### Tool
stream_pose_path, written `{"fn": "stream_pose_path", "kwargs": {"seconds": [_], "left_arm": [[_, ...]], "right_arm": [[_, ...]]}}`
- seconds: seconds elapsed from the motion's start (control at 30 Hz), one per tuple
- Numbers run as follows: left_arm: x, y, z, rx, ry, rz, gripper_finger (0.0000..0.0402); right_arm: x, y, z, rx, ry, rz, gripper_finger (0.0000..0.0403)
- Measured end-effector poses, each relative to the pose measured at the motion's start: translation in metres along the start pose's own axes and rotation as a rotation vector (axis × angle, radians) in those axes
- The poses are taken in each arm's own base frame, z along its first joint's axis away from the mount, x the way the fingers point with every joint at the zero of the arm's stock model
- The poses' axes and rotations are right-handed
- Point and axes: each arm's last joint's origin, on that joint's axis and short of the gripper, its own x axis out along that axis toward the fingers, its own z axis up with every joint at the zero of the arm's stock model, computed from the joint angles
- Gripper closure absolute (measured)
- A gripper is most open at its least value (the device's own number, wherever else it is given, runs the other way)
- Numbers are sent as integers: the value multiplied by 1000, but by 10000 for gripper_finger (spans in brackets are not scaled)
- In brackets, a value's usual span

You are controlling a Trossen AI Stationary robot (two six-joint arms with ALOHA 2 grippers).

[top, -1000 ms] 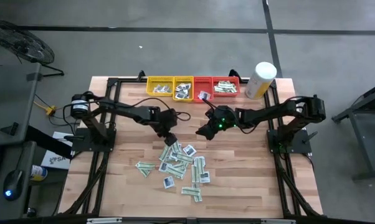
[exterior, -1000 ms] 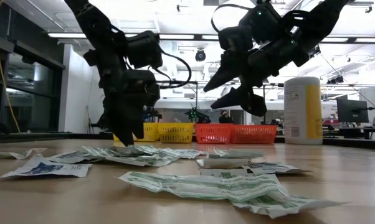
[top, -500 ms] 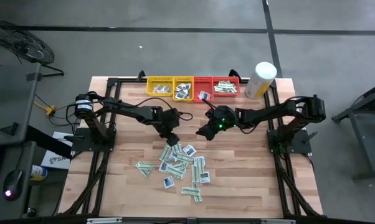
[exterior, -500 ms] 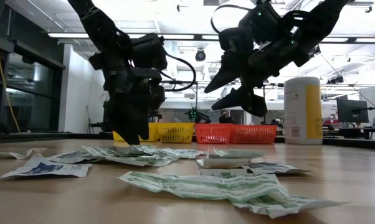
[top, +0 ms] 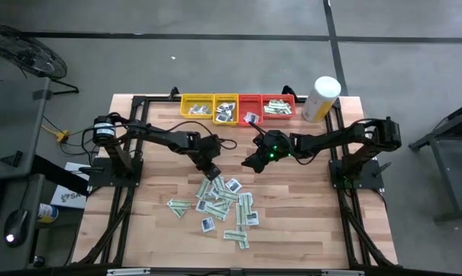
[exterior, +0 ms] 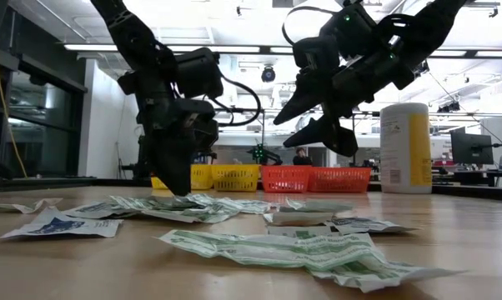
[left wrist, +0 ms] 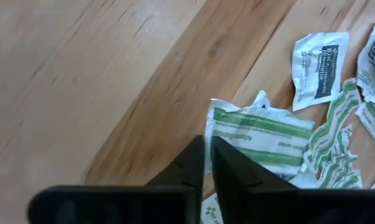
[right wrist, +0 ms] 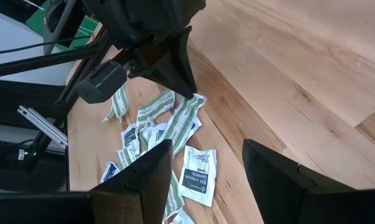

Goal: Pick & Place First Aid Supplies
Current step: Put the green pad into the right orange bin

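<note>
Left gripper pinching green-striped packet (pile edge)

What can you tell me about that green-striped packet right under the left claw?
The green-striped packet is a flat, crinkled white paper wrapper with green bands and small print. It lies at the edge of the pile of packets on the wooden table, overlapping other green strips. The left gripper stands at its near corner, fingers almost together; whether they actually pinch the paper I cannot tell.

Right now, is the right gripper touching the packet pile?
No, the right gripper hangs open in the air, well above the packets on the table.
</note>
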Motion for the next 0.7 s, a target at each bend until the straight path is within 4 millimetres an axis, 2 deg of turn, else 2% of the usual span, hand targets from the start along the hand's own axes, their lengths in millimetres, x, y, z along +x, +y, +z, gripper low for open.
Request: {"fn": "stream_pose_path", "kwargs": {"seconds": [0.07, 0.23, 0.5, 0.7], "left_arm": [[0, 0, 0, 0, 0, 2, 395], [-1, -1, 0, 27, 0, -5, 399], [-19, -7, 0, 56, -53, -27, 401], [-28, -11, 1, 79, -94, -49, 401]], "right_arm": [[0, 0, 0, 0, 0, 0, 214], [0, 0, 0, 0, 2, 1, 214], [2, 8, -8, -19, -8, -7, 214], [5, 20, -21, -65, -42, -34, 214]]}}
